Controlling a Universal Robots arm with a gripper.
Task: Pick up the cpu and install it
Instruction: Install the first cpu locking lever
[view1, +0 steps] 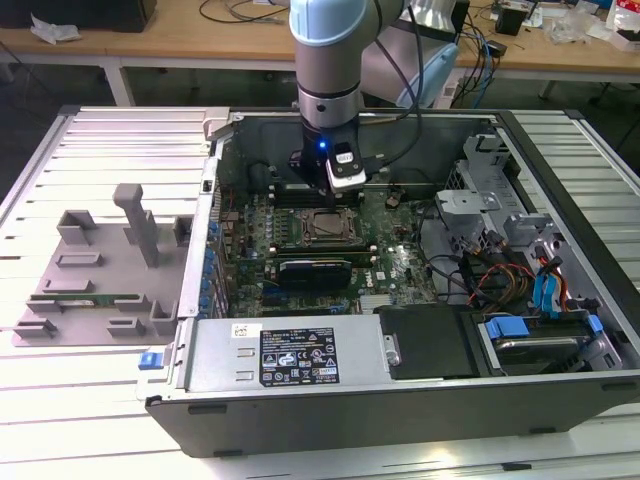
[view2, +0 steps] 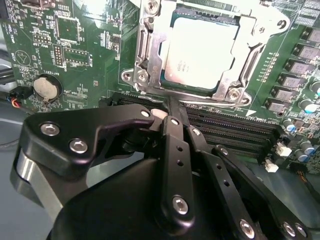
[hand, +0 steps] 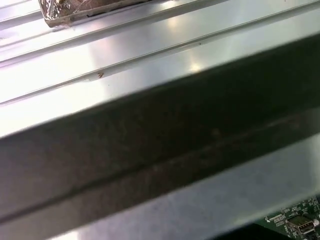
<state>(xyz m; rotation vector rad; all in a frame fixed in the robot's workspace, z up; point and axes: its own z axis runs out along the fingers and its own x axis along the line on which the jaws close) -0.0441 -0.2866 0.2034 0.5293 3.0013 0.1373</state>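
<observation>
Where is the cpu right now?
The cpu sits in the socket frame on the motherboard in the second wrist view, just beyond the gripper, next to the memory slots.

A wooden workbench (view1: 200, 40) strewn with cables (view1: 500, 30) runs along the back, behind a table of pale ribbed metal slats (view1: 60, 400).
</observation>
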